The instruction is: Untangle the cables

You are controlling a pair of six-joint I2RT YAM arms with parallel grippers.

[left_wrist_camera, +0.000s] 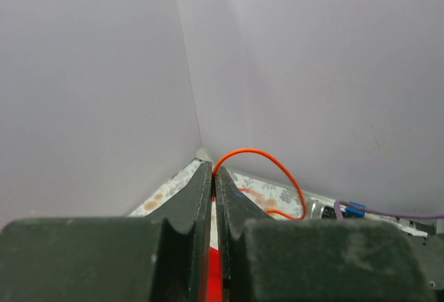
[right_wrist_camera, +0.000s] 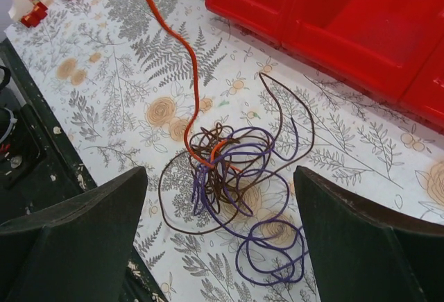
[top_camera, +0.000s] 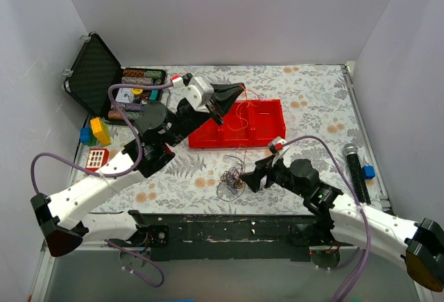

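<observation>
On the tabletop (top_camera: 312,107) by its near edge, the cables (right_wrist_camera: 229,184) lie in a loose brown, purple and orange clump, with the right pincer (top_camera: 251,177) spread wide beside them. Farther off, above the red tray (top_camera: 267,125), the left pincer (left_wrist_camera: 213,166) is raised and pinches the orange cable (left_wrist_camera: 260,155).

Left gripper (left_wrist_camera: 211,169) raised with jaws pressed together, right gripper (right_wrist_camera: 220,171) low, jaws spread wide

No text, label or number can be read in any view
</observation>
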